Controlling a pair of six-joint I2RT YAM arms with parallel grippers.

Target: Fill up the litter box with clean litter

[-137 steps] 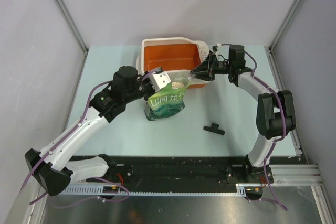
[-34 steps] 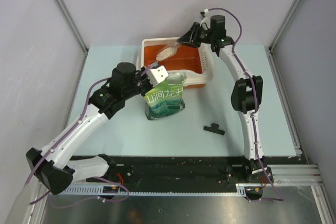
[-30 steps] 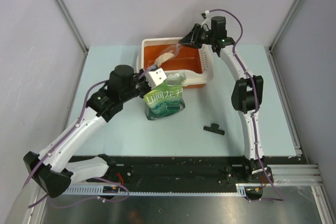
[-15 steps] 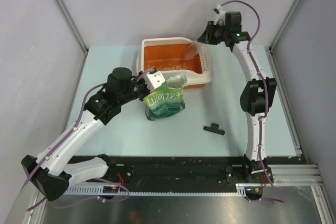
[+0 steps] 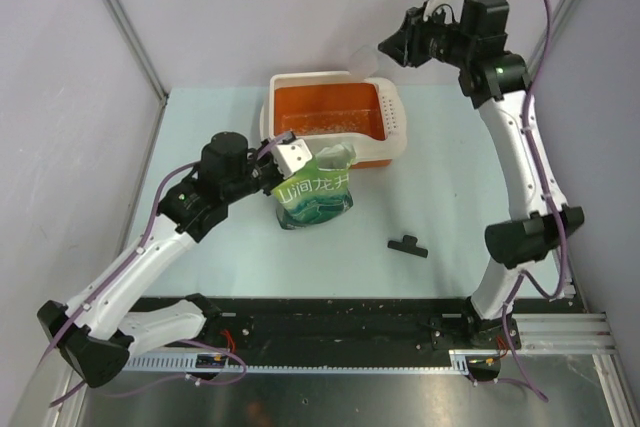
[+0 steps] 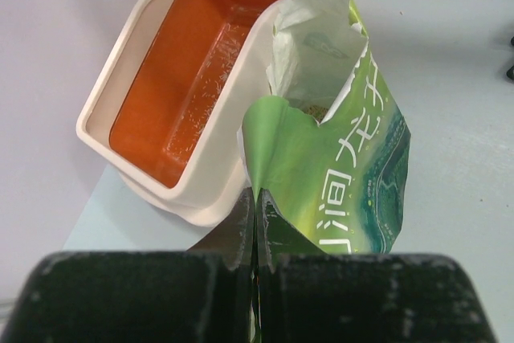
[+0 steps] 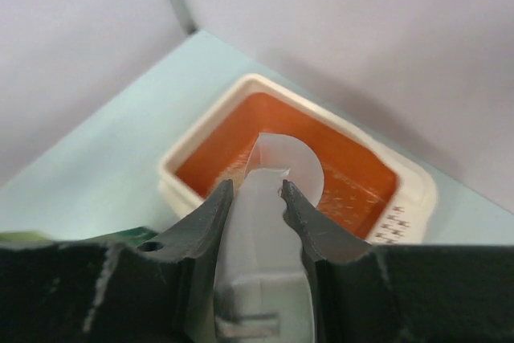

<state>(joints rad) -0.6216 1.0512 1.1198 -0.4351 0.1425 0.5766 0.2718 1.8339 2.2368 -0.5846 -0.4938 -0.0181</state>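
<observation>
Setting: we logged a lab-like robot test cell.
Enclosure: we saw plain grey panels on metal posts.
Bench: we noted a pale table and an aluminium rail.

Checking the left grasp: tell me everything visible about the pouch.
The pouch is glossy green film with white Chinese characters and a teal print, white inside. Its top is open; beige granules show within. It stands upright on the table beside the box, the left gripper shut on its top edge.
</observation>
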